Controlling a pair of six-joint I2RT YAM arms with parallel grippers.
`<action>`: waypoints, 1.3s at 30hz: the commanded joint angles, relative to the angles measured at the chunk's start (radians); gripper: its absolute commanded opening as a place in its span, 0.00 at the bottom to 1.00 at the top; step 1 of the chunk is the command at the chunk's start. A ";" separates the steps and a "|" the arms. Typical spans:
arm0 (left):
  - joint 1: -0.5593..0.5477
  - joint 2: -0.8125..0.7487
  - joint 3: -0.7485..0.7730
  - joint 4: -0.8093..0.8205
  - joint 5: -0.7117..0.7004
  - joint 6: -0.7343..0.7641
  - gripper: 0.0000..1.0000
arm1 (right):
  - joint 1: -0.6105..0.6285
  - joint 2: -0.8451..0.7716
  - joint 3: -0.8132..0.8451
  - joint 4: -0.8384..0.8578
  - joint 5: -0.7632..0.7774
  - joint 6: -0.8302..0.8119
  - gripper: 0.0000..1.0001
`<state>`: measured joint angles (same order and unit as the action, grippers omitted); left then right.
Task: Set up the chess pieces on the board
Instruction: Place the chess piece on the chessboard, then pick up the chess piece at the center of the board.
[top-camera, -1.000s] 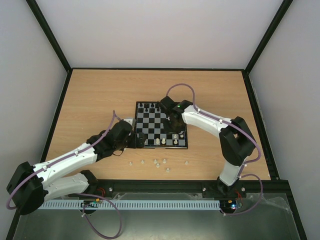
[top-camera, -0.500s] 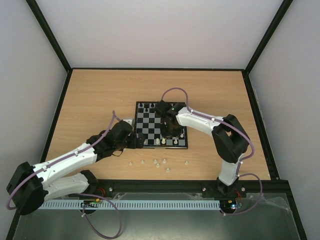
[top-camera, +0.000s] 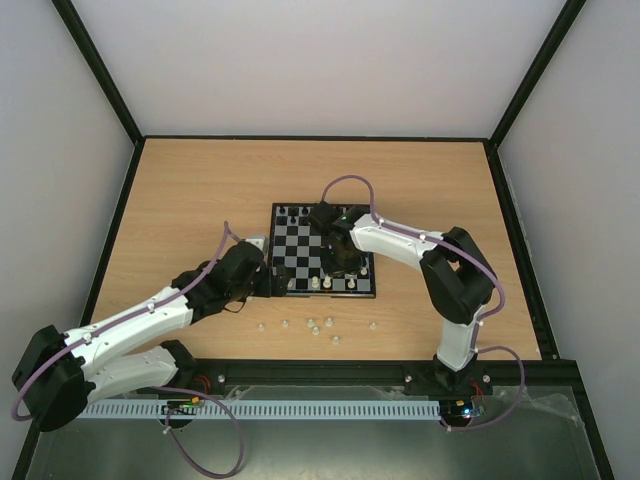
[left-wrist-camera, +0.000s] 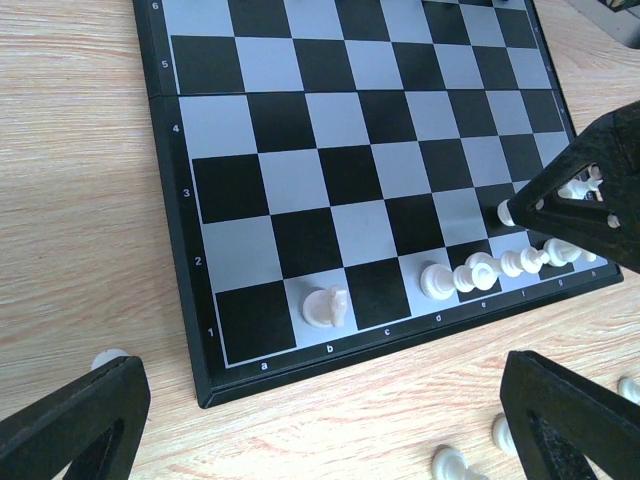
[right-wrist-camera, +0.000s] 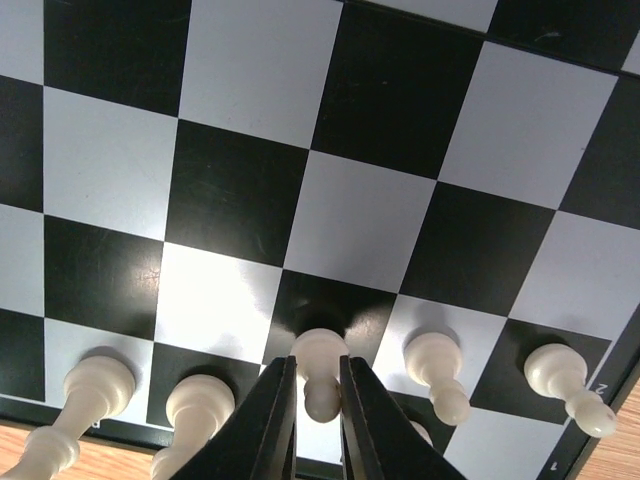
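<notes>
Board (top-camera: 322, 250) mid-table: few black pieces (top-camera: 291, 212) at 12 edge, white row (left-wrist-camera: 481, 270) part filled at 6 edge. Loose white pieces (top-camera: 312, 326) on table at 6, not placed.
Right arm (top-camera: 400, 238) bent over board.
Left gripper (left-wrist-camera: 325, 365) wide open, empty, at 8 corner.
Right gripper (right-wrist-camera: 318, 372) nearly closed around white pawn (right-wrist-camera: 318, 350) standing on black square; pinched or loose, cannot tell.

The bench (top-camera: 190, 200) looks like pale wood-grain laminate, matt and smooth. The board (left-wrist-camera: 330, 150) is smooth, seemingly plastic, with a soft sheen and faint scuffs on its black squares. The white chess pieces (left-wrist-camera: 325, 305) look like glossy cream plastic. The left gripper (left-wrist-camera: 322, 365) has matt black, finely grained plastic fingers (left-wrist-camera: 70, 420). The left arm (top-camera: 130, 325) and right arm (top-camera: 400, 240) show 2 finishes: glossy white shells and matt black joints.
</notes>
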<state>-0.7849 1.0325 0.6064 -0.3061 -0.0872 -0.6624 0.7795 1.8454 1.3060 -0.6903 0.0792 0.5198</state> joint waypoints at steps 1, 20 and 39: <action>0.006 -0.008 0.009 -0.009 -0.011 -0.002 0.99 | 0.006 0.030 0.029 -0.049 0.010 -0.007 0.13; 0.006 -0.010 0.019 -0.016 -0.014 0.004 0.99 | 0.007 -0.211 -0.039 -0.079 0.041 0.029 0.43; 0.009 0.023 0.028 0.010 0.003 0.026 0.99 | 0.093 -0.583 -0.592 0.033 -0.060 0.272 0.46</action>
<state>-0.7837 1.0462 0.6067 -0.3050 -0.0860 -0.6521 0.8501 1.2560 0.7486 -0.6827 0.0437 0.7349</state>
